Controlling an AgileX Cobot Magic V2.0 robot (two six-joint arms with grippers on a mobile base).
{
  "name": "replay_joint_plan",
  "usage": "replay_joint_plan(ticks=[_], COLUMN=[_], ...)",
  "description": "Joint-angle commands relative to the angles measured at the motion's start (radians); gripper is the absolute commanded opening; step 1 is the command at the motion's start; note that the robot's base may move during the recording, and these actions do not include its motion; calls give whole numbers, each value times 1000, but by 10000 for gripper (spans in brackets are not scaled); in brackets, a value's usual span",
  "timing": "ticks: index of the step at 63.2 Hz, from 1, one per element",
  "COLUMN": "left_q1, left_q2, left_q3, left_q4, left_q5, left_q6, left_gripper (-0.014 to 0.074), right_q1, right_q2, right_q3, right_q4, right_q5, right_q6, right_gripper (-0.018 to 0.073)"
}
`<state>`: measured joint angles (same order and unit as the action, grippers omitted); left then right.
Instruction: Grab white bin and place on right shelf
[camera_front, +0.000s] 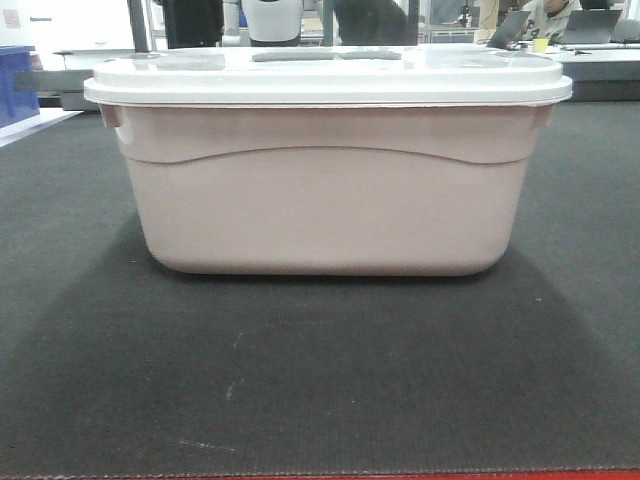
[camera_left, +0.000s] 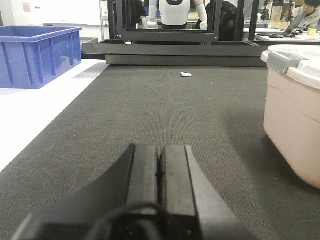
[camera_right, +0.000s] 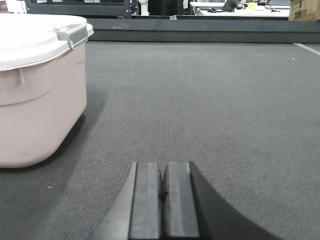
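The white bin (camera_front: 325, 190) stands lidded on the bench (camera_front: 300, 400), between my arms. My left gripper (camera_left: 160, 156) and right gripper (camera_right: 163, 172) are clenched and empty, apart from it. Grasping and shelving are not yet done.

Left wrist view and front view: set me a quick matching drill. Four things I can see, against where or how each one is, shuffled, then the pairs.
Things:
1. white bin
2. blue crate
3. left gripper
4. small white scrap

Places or states:
A. fingers pressed together, nothing held
B. standing on the white surface beside the mat
C. lid on, standing on the dark mat
D. lying loose on the mat, far ahead of the gripper

Pairs: 1-C, 2-B, 3-A, 4-D.
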<state>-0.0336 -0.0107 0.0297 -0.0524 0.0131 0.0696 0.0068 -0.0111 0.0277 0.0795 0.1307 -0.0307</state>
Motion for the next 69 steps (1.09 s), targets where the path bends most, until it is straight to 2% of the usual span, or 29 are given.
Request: replay_joint_plan(ticks=[1,34,69], left_q1=[2,2,2], left_q2=[-13,-13,-13], left_q3=[-1,-1,-1], left_q4=[-8,-8,-8], left_q5=[-86,-111,-137], left_q6=[-8,-8,-8], left_gripper=[-117,-117,-117], right_q1=[-1,-1,-2], right_q2=[-18,-18,-18], right_q3=[1,1,1], right_q4=[-10,-10,-10], right_q5=[-83,-83,-146], right_q6=[-2,-2,-2], right_gripper=[77,77,77])
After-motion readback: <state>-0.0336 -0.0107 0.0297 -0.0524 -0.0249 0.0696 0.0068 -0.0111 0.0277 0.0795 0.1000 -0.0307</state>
